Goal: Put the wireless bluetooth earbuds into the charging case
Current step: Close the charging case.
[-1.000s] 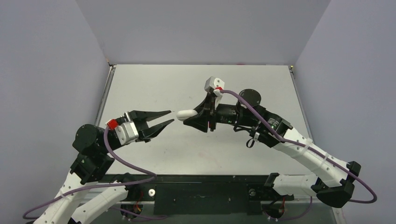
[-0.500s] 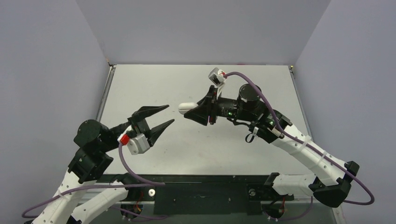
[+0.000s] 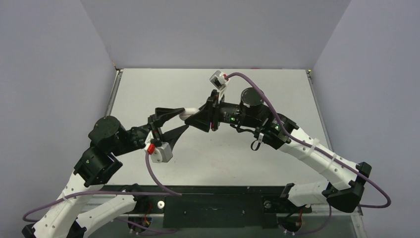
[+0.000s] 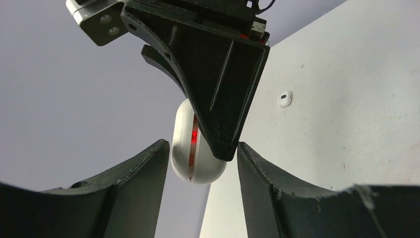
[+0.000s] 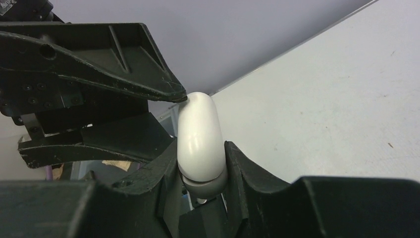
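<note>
Right tool [image 5: 200, 166] around closed charging case [image 5: 198, 129]

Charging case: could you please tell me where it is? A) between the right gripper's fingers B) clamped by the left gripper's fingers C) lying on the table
A: the charging case is pinched between the fingers of the right gripper, and the left gripper stands open.

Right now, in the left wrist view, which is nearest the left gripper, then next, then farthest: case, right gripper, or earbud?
1. Charging case, inside the left gripper.
2. Right gripper, just above, holding the case.
3. Earbud, farther off on the table.
</note>
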Controlling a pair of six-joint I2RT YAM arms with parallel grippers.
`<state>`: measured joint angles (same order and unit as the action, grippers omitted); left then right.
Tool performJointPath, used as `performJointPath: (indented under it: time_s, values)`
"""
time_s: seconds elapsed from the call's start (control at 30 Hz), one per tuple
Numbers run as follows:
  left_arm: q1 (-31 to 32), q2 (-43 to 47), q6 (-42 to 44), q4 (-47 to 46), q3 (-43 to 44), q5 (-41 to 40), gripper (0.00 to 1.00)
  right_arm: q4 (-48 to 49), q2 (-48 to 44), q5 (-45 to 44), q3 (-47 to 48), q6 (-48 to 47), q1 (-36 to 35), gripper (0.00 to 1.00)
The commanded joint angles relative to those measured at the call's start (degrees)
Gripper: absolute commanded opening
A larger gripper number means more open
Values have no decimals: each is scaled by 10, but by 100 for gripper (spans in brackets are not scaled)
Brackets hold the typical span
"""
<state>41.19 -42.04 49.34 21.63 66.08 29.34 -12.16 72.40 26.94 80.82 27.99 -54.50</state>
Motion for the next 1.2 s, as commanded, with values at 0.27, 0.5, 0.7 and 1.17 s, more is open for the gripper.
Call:
performJointPath:
  time_s: [0.27,0.5,0.7,1.17]
  values:
    - [5,-14,85,29,28,-63,54,43,26,21,49,10,-23,0]
    - [5,-12,103,-1,16,-89,55,37,24,39,48,3,-32,0]
    - [6,22,116,-49,-23,-42,18,34,27,34,48,0,-33,0]
    - [5,31,82,-64,-19,-27,0,35,20,47,35,3,-28,44]
